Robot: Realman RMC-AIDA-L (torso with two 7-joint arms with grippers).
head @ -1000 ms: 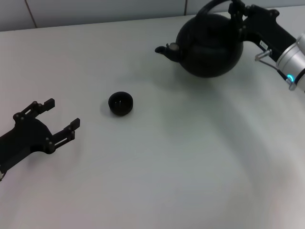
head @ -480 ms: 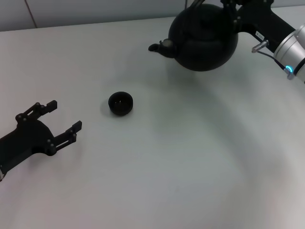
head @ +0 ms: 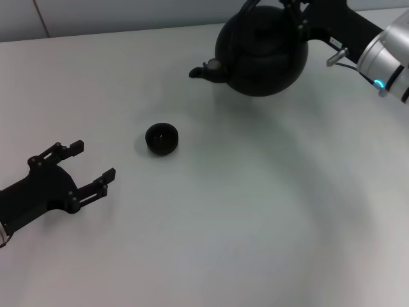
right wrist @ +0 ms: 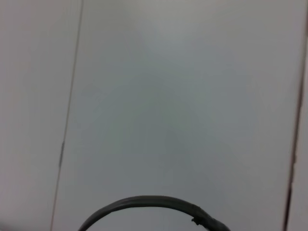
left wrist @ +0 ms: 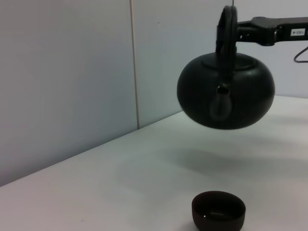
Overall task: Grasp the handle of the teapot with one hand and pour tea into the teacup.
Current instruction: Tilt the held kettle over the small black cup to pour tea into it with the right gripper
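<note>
Right gripper (head: pixel 295 14): pinching the handle (left wrist: pixel 227 29), holding the teapot (head: pixel 261 50) up near the far edge.
Teacup (head: pixel 161 139): mid-table, well apart.
Left gripper (head: pixel 89 164): fingers spread, near the left edge.

No text, brand or number could be read anywhere. The only marking was a small white label (left wrist: pixel 297 32) on the side of the right gripper (left wrist: pixel 240 30), seen from the left wrist camera; it carried a short line of dark characters too small to make out. In the head view the same label (head: pixel 336 42) showed as a pale strip near the far right corner of the table (head: pixel 243 211), equally unreadable. The right wrist view held no writing.
</note>
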